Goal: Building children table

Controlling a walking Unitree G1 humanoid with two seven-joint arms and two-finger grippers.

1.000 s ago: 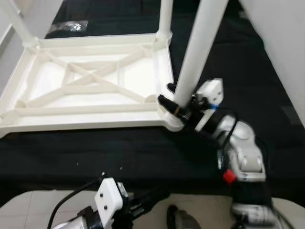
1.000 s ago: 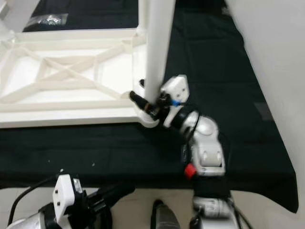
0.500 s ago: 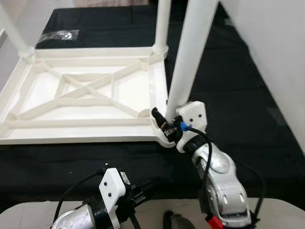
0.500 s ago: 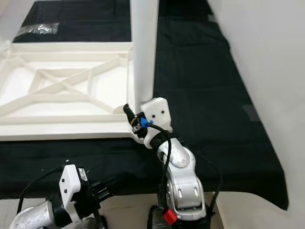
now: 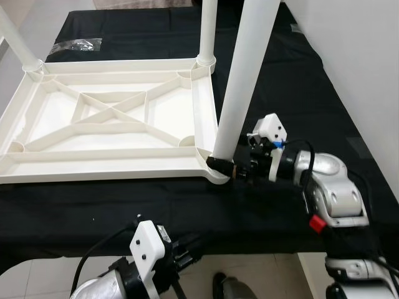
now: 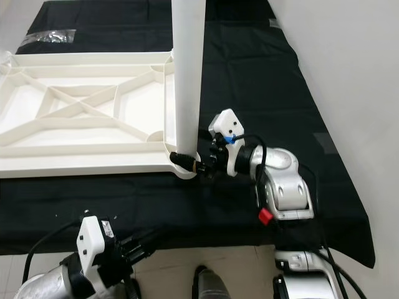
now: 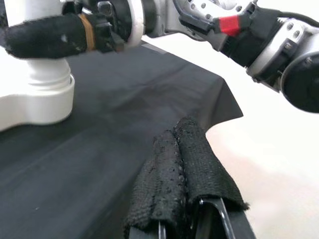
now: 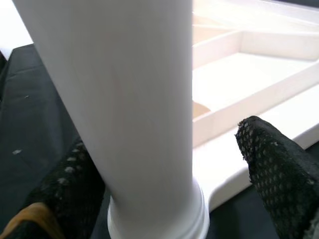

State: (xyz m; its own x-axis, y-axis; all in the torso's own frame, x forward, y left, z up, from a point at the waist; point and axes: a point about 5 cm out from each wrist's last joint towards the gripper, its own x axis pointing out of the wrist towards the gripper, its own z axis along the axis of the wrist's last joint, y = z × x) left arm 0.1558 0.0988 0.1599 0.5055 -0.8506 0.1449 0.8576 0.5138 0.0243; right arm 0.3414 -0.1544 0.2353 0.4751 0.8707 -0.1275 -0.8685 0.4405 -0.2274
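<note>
A white plastic children's table (image 5: 112, 118) lies upside down on a black cloth (image 5: 293, 93), with its ribbed underside facing up. Three white legs stand upright in its corner sockets: the near right leg (image 5: 246, 75), the far right leg (image 5: 207, 25) and the far left leg (image 5: 15, 37). My right gripper (image 5: 219, 159) reaches in from the right and stands open around the base of the near right leg (image 8: 124, 99). One finger (image 8: 279, 174) stands apart from the leg. My left gripper (image 7: 179, 174) is shut and empty, low at the cloth's front edge.
A clear strip of plastic tape (image 5: 78, 45) lies on the cloth at the far left. A white wall (image 5: 361, 62) runs along the right side. Pale floor tiles (image 5: 37, 274) show in front of the cloth.
The view has shifted. My right forearm has swung out to the right, while its gripper stays at the base of the near right leg. The left gripper has hardly moved.
</note>
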